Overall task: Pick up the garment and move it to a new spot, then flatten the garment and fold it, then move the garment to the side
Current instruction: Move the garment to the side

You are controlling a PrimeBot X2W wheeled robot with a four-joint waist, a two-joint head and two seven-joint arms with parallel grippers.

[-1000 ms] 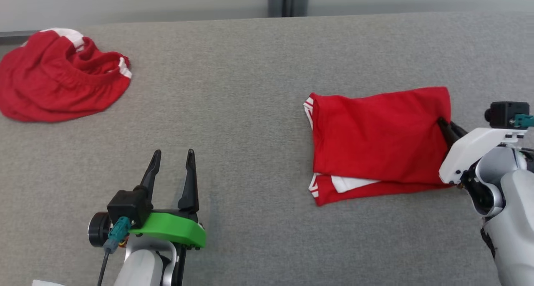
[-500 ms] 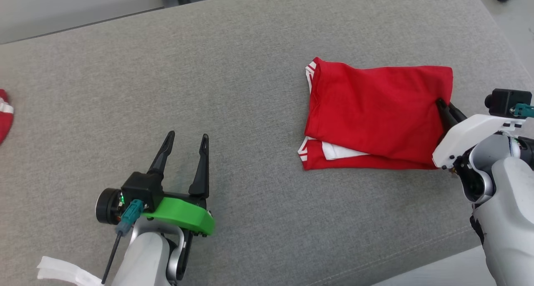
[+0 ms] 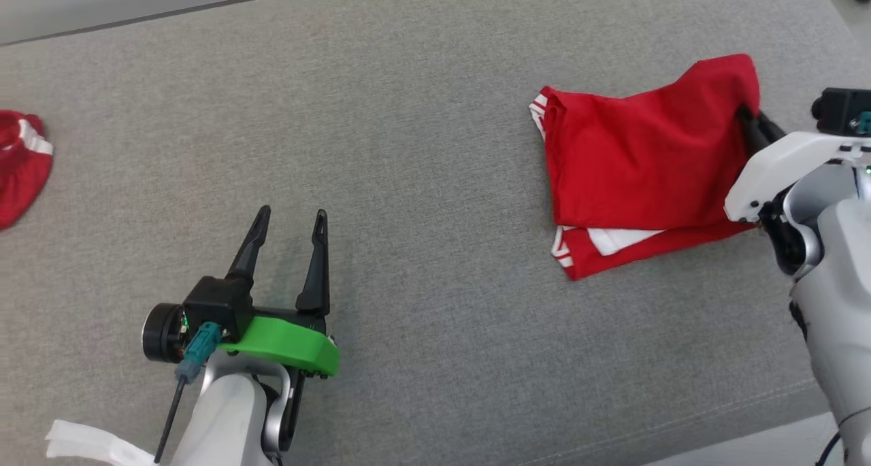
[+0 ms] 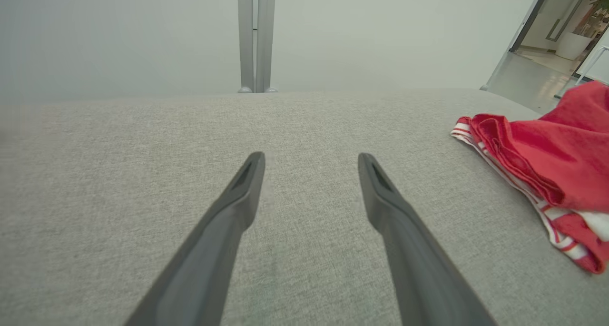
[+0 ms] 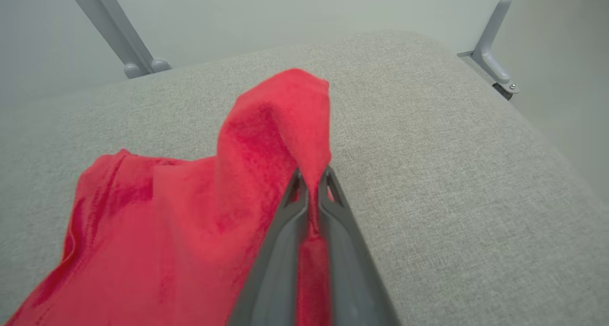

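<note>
Far left edge of the grey padded table [image 3: 422, 98]: crumpled red garment [image 3: 20, 167] with white trim, partly cut off by the frame.

Near the front edge, left of centre: left gripper [image 3: 292, 214], fingers spread wide, nothing between them, bare grey fabric ahead.

Right side, close to the right edge: folded red garment [image 3: 639, 160], white-striped hems showing along its left and front edges.

Right gripper [image 5: 311, 178] pinched tight on its far right corner. That corner stands up in a peak off the table, and the rest lies on the surface.
</note>
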